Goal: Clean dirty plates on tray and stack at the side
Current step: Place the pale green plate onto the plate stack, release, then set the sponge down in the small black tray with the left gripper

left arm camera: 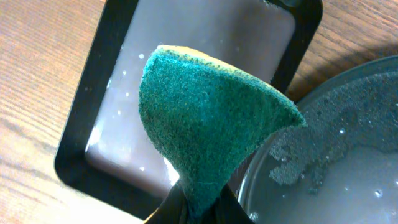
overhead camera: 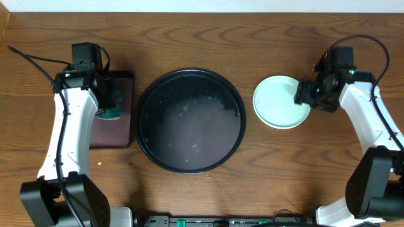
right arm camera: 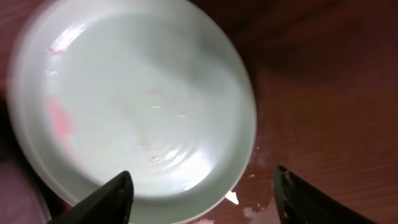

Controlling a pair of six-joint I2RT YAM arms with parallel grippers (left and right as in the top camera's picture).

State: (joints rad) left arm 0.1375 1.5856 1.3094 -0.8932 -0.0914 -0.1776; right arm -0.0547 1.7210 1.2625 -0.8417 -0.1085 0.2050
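Cleaning nearly done: the large round black tray with a raised rim (overhead camera: pixel 189 171) sits mid-table holding no plates, only a thin film of water and a few bubbles. Just left of that tray, the left gripper (left arm camera: pixel 198 210) is clamped on a teal scouring sponge with a yellow backing (left arm camera: pixel 211 118), pinching it at its lower corner. It holds the sponge above a smaller rectangular dark tray (left arm camera: pixel 205 37) that is wet inside and lies close beside the round tray's left rim. To the right of the round tray, apart from its rim and on the bare wooden tabletop (overhead camera: pixel 189 38), rests a pale mint round shallow plate (right arm camera: pixel 137 93). How many plates lie beneath it cannot be told from above, and no yellow plate shows on top. The right gripper (right arm camera: pixel 202 186) is at the plate's right edge with its two fingers spread wide, gripping nothing. A faint pink smear (right arm camera: pixel 59 118) shows on the plate's inner surface on the side toward the round tray, along with a few water drops. With the round tray emptied and the plate set to its side, the job looks close to its end. What seems left is checking that smear, and putting down the sponge.
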